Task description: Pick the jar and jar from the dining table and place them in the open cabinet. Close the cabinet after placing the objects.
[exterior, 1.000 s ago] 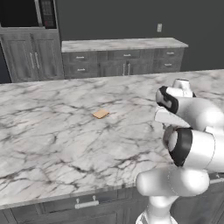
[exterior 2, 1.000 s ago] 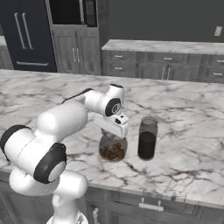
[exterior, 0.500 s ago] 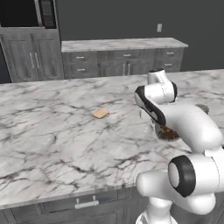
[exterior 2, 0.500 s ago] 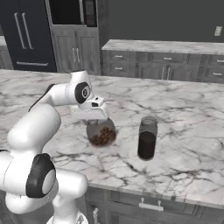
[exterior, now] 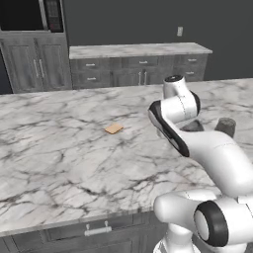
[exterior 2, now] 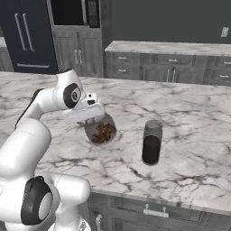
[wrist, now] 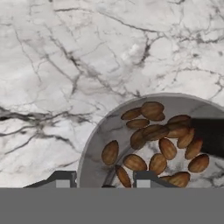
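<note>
My gripper is shut on the neck of the squat round jar and holds it tilted, just above the dining table. Brown nuts fill the squat jar in the hand view, with my fingertips at its near edge and the marble top beneath. The tall cylindrical jar stands upright on the table to the right of the held one, apart from it. From the left base the tall jar peeks out behind my arm. The open cabinet is out of view.
A flat tan cracker lies on the marble left of my arm. Behind the table run a counter with low drawers and tall dark cabinets with shut doors under a microwave.
My arm has swung left with the squat jar, lifting it off the marble and away from the tall jar, which has stayed where it was.
</note>
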Available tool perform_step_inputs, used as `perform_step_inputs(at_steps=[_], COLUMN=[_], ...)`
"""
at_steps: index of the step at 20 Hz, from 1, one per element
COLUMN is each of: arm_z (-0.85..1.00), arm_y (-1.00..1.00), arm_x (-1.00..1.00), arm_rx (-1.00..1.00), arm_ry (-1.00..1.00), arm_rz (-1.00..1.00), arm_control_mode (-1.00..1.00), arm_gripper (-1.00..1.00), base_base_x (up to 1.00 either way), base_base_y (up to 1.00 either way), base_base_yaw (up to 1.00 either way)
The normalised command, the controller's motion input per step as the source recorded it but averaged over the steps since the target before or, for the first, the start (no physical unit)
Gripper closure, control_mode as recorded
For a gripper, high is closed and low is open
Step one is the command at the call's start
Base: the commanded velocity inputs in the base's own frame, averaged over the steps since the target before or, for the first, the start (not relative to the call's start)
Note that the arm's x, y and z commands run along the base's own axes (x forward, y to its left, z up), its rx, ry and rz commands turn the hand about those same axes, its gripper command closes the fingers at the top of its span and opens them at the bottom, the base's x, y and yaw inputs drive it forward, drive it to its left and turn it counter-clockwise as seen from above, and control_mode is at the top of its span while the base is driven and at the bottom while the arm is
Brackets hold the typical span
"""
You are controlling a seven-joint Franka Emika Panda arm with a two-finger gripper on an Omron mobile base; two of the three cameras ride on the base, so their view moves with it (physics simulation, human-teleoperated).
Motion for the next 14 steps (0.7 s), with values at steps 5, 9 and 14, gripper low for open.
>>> perform_step_inputs(at_steps=[5,9,14], arm_z=[0.30,0.10,0.14], arm_y=[0.23,0.30,0.20], arm_x=[-0.02,-0.01,0.00], arm_rx=[-0.01,0.00,0.00], arm_ry=[0.00,0.00,0.00], arm_rz=[0.46,0.48,0.49], arm_control_mode=[-1.00,-1.00,-1.00], arm_gripper=[1.00,1.00,1.00], base_base_x=[0.00,0.00,0.00], base_base_y=[0.00,0.00,0.00], base_base_yaw=[0.00,0.00,0.00])
